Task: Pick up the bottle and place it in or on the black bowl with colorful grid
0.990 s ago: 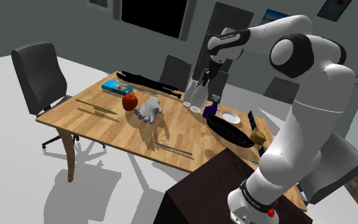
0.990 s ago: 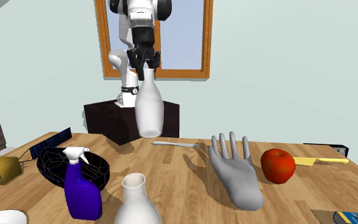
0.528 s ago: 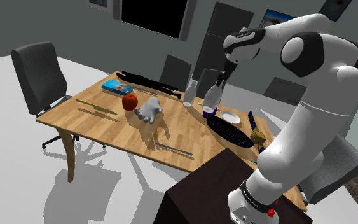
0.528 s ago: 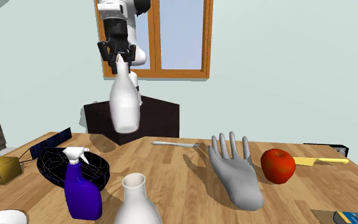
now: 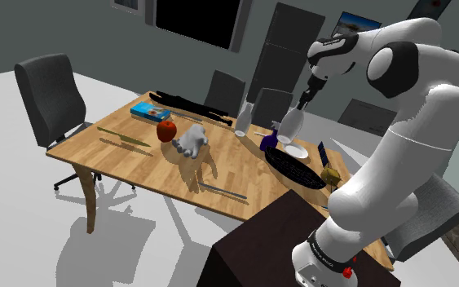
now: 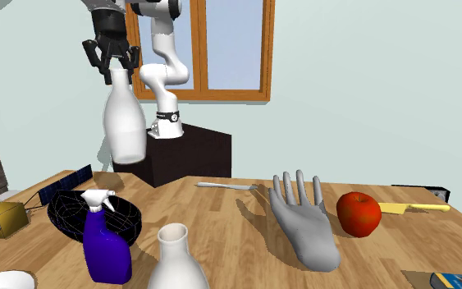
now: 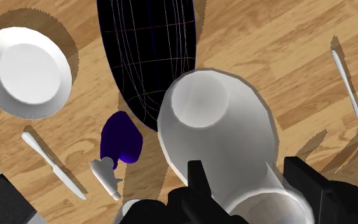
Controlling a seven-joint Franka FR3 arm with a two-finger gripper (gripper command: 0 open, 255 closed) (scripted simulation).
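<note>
A wooden table (image 5: 150,167) stands on a pale floor in a grey-walled room. A dark office chair (image 5: 52,94) sits at the end farthest from the gripper. Across the top, running toward the hand, lie a blue book (image 5: 150,111), a red apple (image 5: 166,129), a grey model hand (image 5: 191,145) and a second white bottle (image 5: 244,121). In the second exterior view a wood-framed window (image 6: 229,41) sits behind the arm.

The gripper (image 6: 112,67) is clamped on the neck of the white bottle (image 6: 124,123). The bottle hangs beneath the fingers, clear of the table and slightly tilted. The black bowl (image 6: 93,215) with coloured grid lines lies on the table below it. In the wrist view the bottle's base overlaps the bowl's rim. A purple spray bottle (image 7: 121,140) stands just beside the bowl, and a white plate (image 7: 28,67) lies near both.

The arm rises from the dark stand (image 5: 260,245), folds over high at the elbow and points its wrist down over the table.
</note>
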